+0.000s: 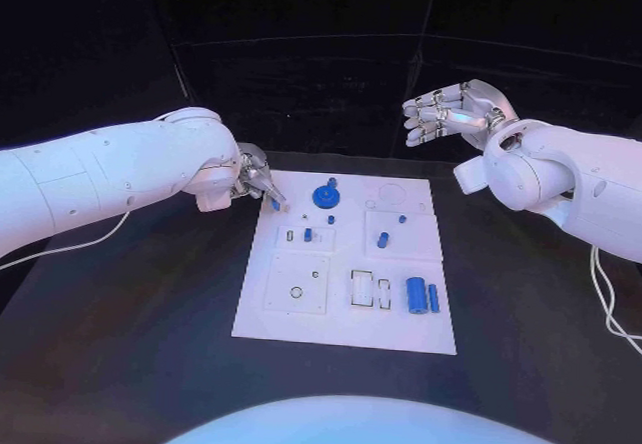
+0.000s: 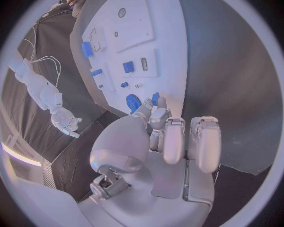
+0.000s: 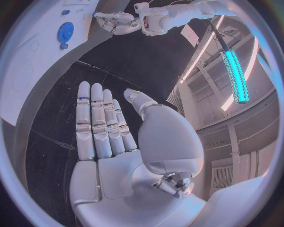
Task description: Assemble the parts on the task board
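Note:
The white task board [image 1: 345, 323] lies in the middle of the black table. My left hand [image 1: 248, 181] hovers at its far left corner and pinches a small blue peg [image 1: 276, 205] between thumb and a finger; the left wrist view shows that peg [image 2: 155, 98] at the fingertips [image 2: 160, 105], close beside the blue gear [image 2: 133, 101]. The gear [image 1: 325, 195] stands on the board's far edge. My right hand [image 1: 445, 110] is raised beyond the far right corner, palm flat and holding nothing; the right wrist view shows its straight fingers [image 3: 97, 123].
Several other blue parts sit on the board: a thick cylinder [image 1: 417, 294] with a thin bar [image 1: 434, 297] at the right, a block [image 1: 382, 239], and small pegs [image 1: 307, 234]. A white cable [image 1: 606, 297] trails along the table's right side.

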Available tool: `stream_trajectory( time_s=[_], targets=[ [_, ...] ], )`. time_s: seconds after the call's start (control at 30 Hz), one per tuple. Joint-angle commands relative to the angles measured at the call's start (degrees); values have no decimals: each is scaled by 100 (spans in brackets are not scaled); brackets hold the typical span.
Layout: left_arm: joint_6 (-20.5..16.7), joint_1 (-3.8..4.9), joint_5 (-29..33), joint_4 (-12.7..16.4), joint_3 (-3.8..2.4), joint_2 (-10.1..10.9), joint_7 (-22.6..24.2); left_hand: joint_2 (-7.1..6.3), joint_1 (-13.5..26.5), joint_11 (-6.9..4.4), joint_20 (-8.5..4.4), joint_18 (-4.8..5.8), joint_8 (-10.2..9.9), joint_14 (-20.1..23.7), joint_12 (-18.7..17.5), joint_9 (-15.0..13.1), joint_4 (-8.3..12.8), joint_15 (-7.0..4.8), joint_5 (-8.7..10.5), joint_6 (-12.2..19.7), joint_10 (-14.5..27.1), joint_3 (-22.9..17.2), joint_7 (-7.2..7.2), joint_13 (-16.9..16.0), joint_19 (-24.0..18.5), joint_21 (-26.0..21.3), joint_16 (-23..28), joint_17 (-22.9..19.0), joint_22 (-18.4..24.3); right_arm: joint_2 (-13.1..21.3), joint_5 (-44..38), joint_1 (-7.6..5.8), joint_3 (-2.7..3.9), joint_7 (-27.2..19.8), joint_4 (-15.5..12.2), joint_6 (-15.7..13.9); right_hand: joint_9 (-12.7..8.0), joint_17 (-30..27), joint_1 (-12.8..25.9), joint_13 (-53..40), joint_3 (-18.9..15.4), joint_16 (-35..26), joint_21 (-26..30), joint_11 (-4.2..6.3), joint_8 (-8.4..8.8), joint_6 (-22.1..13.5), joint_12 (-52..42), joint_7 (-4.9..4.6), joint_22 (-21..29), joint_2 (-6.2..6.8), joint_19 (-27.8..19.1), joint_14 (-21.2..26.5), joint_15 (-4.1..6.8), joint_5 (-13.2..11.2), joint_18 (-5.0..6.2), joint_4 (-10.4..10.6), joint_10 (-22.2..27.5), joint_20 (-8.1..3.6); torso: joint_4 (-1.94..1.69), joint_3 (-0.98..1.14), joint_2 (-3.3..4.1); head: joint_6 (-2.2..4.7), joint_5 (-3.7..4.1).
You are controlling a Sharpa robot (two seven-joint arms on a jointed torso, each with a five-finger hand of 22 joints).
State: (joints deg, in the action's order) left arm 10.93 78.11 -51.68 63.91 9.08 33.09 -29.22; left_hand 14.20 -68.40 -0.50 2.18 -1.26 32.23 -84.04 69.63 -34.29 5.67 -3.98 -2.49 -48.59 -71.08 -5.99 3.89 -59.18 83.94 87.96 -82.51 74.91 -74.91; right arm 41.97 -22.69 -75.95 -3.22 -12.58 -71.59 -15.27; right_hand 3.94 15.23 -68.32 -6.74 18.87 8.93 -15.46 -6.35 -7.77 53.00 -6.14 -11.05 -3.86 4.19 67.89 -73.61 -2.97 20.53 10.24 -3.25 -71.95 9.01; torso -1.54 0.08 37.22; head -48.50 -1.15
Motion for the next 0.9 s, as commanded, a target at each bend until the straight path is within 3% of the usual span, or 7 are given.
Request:
stream_trajectory(
  time_s=[0.03, 0.2, 0.4, 0.5, 0.63, 0.9],
  targets=[
    [-599, 12, 171, 355, 2, 159, 8, -33, 90, -6, -33, 59, 40, -430, 8, -34, 534, -34, -19, 44, -50, -613, -12, -13, 487, 24, 25, 836, -1247, 9, 28, -12, 5, -55, 13, 35, 2, 9, -11, 9, -4, -35, 34, -18, -16, -39, 38, -9, 7, -17, 37, -7, -21, 38, 28, 29, -3, 7, -8, -1, -2, -4, -7],
    [-859, -9, 146, 849, 5, 382, 32, -87, 198, -11, -38, 66, 71, -435, 25, -70, 605, -41, -19, 52, -79, -819, -17, -37, 500, 43, 9, 848, -1274, 8, 29, -12, 4, -54, 23, 42, 2, 9, -11, 9, -4, -35, 34, -18, -16, -39, 38, -9, 7, -17, 37, -7, -21, 38, 28, 29, -3, 7, 6, 0, 6, 4, -40],
    [-1022, -74, 92, 1253, 11, 542, 45, -179, 394, -16, -44, 67, 116, -438, 28, -126, 669, -46, -19, 68, -98, -1158, -18, -43, 502, 45, 1, 853, -1279, -7, 28, -11, 4, -55, 48, 57, 2, 9, -11, 9, -4, -35, 34, -18, -16, -39, 38, -9, 7, -17, 37, -7, -21, 38, 28, 29, -3, 7, -7, 0, 1, -6, -55],
    [-1069, -130, 19, 1354, 13, 583, 59, -193, 425, -16, -45, 67, 122, -438, 27, -133, 675, -46, -19, 71, -99, -1208, -19, -43, 502, 45, 0, 854, -1279, -15, 28, -11, 4, -57, 64, 64, 2, 9, -11, 9, -4, -35, 34, -18, -16, -39, 38, -9, 7, -17, 37, -7, -21, 38, 28, 29, -3, 7, -15, 0, 1, -7, -60],
    [-1013, -188, -155, 1449, 14, 620, 56, -193, 425, -16, -45, 67, 122, -438, 27, -133, 675, -46, -19, 71, -99, -1208, -19, -43, 502, 45, 0, 854, -1279, -17, 25, -10, 4, -58, 69, 68, 2, 9, -11, 9, -4, -35, 34, -18, -16, -39, 38, -9, 7, -17, 37, -7, -21, 38, 28, 29, -3, 7, 6, -2, 7, -14, -78],
    [-887, -236, -458, 1452, 15, 607, 2, -241, 506, -17, -46, 64, 139, -436, 16, -157, 686, -48, -19, 78, -94, -1357, -20, -29, 498, 37, 9, 846, -1269, -12, -8, -10, 4, -49, 73, 88, 2, 10, -7, 9, -7, -38, 44, -17, -17, -39, 39, -9, 6, -22, 43, -9, -22, 41, 28, 38, -4, 8, 13, -2, 8, -48, -94]
  ],
)
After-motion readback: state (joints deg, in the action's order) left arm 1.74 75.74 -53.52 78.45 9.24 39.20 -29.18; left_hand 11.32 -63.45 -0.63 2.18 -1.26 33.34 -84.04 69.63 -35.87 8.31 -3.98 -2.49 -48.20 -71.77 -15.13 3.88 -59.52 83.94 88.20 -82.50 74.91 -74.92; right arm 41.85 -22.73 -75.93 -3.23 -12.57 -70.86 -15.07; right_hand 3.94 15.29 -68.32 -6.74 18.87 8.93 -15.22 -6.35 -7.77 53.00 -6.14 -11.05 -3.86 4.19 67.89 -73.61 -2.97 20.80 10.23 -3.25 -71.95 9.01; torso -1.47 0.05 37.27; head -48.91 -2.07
